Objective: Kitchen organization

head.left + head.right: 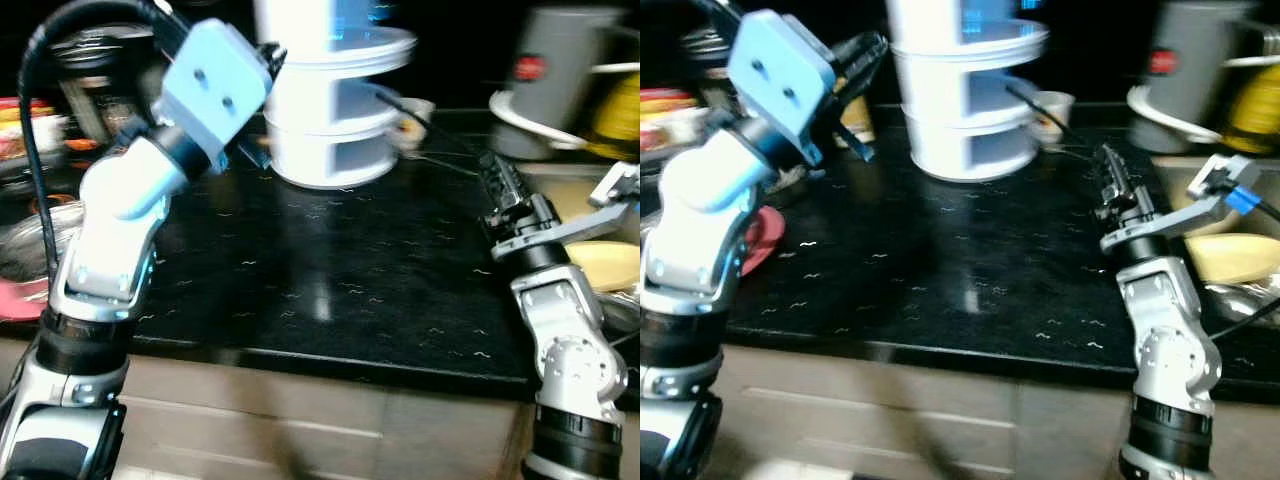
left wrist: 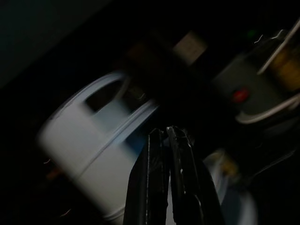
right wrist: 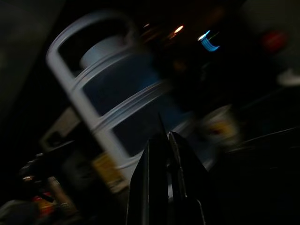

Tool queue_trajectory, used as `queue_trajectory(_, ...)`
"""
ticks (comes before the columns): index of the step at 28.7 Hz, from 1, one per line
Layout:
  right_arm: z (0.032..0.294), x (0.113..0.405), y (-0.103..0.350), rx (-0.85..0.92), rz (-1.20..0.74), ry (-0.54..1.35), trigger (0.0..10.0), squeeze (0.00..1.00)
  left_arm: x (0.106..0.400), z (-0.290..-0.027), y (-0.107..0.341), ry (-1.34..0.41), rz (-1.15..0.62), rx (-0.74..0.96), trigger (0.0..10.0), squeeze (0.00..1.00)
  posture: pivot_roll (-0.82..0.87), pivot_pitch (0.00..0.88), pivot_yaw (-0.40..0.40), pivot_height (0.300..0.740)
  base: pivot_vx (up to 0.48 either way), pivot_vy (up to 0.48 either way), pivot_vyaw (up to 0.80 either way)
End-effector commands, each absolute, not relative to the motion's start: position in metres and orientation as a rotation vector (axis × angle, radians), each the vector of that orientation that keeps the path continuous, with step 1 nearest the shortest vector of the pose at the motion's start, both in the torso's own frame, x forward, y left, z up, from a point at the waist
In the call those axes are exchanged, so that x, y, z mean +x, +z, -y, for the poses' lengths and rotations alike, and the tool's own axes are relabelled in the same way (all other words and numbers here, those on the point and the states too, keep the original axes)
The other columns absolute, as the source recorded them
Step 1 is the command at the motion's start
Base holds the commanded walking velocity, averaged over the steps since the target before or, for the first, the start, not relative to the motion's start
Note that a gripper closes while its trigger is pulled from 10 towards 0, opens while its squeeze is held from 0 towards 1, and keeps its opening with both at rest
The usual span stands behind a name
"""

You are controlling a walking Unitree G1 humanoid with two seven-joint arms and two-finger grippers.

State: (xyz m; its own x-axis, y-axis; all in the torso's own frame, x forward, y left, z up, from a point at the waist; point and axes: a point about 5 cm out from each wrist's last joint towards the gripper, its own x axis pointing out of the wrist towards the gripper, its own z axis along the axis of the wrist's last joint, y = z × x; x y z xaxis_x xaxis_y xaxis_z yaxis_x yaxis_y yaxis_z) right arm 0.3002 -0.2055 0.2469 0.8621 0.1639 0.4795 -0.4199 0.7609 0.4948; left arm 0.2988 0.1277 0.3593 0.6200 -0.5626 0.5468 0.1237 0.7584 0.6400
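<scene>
Two arms rise over our dark surface (image 1: pixel 330 270), where a white tiered rack (image 1: pixel 330 110) stands at the back, near the middle. Our left claw (image 1: pixel 865 50) is lifted just left of the rack, fingers pressed together and holding nothing, as the left wrist view shows. Our right claw (image 1: pixel 497 178) hovers above the surface's right side, well apart from the rack, fingers closed on a thin black stick-like thing. A grey jug (image 1: pixel 560 70) with a red mark sits at back right, beside a yellow dish (image 1: pixel 610 262) in the sink area. Views are blurred.
</scene>
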Motion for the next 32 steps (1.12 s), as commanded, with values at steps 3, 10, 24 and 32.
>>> queue_trajectory(3, 0.2012, 0.301, 0.2443, 0.636, 0.413, 0.34, 10.0, 0.0, 0.3001, -0.1304, 0.3546, -0.416, 0.792, 0.601, 10.0, 0.0, -0.08, 0.0, 0.019, 0.74, 0.0, -0.417, 0.0)
queue_trajectory(10, 0.201, 0.3011, 0.2444, 0.628, 0.411, 0.337, 10.0, 0.0, 0.3001, -0.1286, 0.3544, -0.422, 0.791, 0.592, 10.0, 0.0, -0.08, 0.0, 0.02, 0.74, 0.0, -0.42, -0.37)
queue_trajectory(24, 0.201, 0.2995, 0.2443, 0.612, 0.412, 0.329, 10.0, 0.0, 0.3017, -0.1272, 0.3509, -0.427, 0.779, 0.574, 10.0, 0.0, -0.08, 0.0, 0.021, 0.74, 0.0, -0.419, 0.0)
queue_trajectory(32, 0.1992, 0.3005, 0.2375, 0.525, 0.365, 0.311, 10.0, 0.0, 0.3038, -0.1261, 0.3463, -0.454, 0.756, 0.524, 10.0, 0.0, -0.08, 0.0, 0.02, 0.74, 0.0, -0.4, 0.0)
